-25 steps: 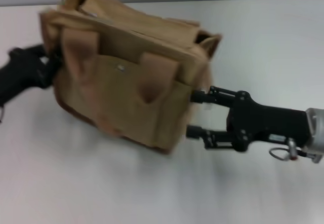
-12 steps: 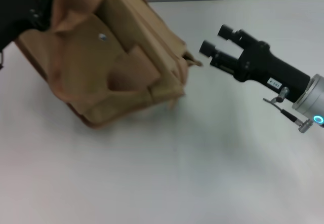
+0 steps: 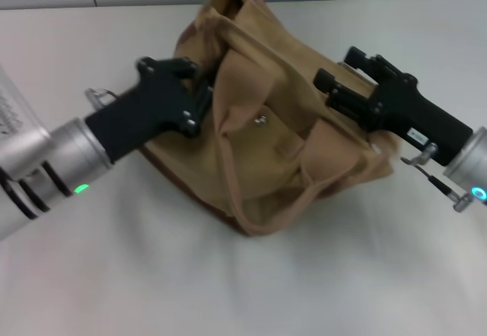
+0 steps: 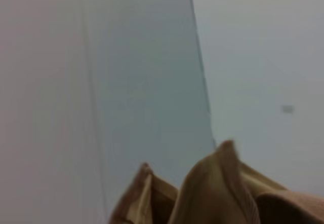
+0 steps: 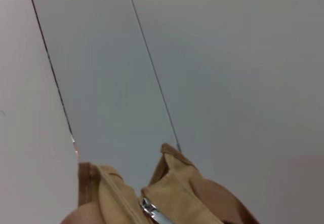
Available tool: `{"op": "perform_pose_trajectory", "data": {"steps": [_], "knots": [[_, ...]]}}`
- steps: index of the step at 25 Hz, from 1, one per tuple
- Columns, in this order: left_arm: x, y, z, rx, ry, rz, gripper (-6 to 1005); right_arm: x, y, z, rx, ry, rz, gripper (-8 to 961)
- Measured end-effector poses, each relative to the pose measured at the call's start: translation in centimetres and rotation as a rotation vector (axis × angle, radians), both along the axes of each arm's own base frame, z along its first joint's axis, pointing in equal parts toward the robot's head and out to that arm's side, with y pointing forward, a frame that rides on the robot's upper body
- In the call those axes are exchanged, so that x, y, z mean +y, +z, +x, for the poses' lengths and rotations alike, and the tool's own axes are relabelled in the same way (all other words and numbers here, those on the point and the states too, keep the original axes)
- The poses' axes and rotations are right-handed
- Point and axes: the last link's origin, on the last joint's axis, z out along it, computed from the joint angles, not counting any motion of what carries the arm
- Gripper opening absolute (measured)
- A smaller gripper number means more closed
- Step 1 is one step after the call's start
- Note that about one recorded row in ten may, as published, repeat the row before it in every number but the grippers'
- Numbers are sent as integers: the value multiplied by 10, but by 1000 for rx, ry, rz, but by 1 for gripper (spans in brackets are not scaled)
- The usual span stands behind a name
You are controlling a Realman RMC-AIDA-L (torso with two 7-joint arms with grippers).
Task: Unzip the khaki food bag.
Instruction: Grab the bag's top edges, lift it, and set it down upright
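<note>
At the worktop's [image 3: 243,290] middle, the khaki food bag [image 3: 281,146] has shifted right; left end effector [image 3: 199,96] now presses its side, finger spread indiscernible, and right end effector [image 3: 335,85] is at its other side, fingers wide open.

Two black grippers on silver-grey arms

We see our left gripper [image 3: 199,93] as a matte black, blocky body with rounded knuckles, flaring back into a ribbed, silver-grey cylindrical wrist [image 3: 53,161] that carries dark ring grooves and a small green light; a thin metal loop stands at its collar. Our right gripper [image 3: 339,77] is black too, long and angular, with two slim parallel fingers [image 3: 358,56], a small white label on its side, a silver cylindrical cuff with a blue-lit ring, and thin wire fittings hanging beneath.
</note>
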Motion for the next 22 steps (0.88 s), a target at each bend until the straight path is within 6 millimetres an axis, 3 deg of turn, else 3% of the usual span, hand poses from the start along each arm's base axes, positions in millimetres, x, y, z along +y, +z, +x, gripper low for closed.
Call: {"op": "perform_pose_trajectory", "data": {"steps": [5, 11, 13, 14, 15, 19, 22], "knots": [[-5, -4, 5, -20, -23, -10, 70, -9, 3, 14, -99, 9, 100, 825], [1, 10, 0, -43, 1, 73, 70, -16, 3, 21, -121, -3, 130, 825], [7, 27, -11, -38, 35, 162, 69, -17, 3, 20, -95, -13, 130, 825], [14, 46, -21, -31, 69, 235, 69, -15, 4, 18, -54, -31, 126, 825], [14, 46, -21, -31, 69, 235, 69, -15, 4, 18, -54, -31, 126, 825], [20, 98, -34, -80, 91, 301, 70, -6, 7, 9, 23, -45, 110, 825], [11, 97, -22, -116, 4, 228, 70, -3, 6, 6, 26, -40, 105, 825]]}}
